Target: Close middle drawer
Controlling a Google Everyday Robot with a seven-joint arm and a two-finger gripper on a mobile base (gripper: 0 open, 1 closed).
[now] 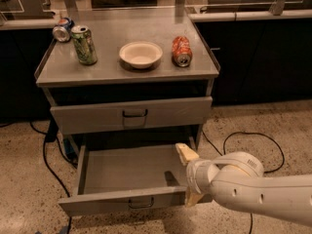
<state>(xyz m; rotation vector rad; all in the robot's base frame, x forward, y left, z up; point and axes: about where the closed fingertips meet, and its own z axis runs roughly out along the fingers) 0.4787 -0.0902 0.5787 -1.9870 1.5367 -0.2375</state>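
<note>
The middle drawer (127,170) is the lower of two grey drawers in a metal cart. It stands pulled out, and its flat tray is empty. Its front panel (97,204) carries a small loop handle (141,204). My gripper (190,176) is at the drawer's right front corner, on a white arm coming in from the right. It is open. One yellowish finger (186,154) reaches over the tray's right side, and the other finger (193,198) hangs by the right end of the front panel.
The upper drawer (131,115) is shut. On the cart top (109,69) stand a green can (85,45), a white bowl (141,54), a lying orange can (181,51) and another lying can (62,29). Black cables (253,136) lie on the speckled floor at both sides.
</note>
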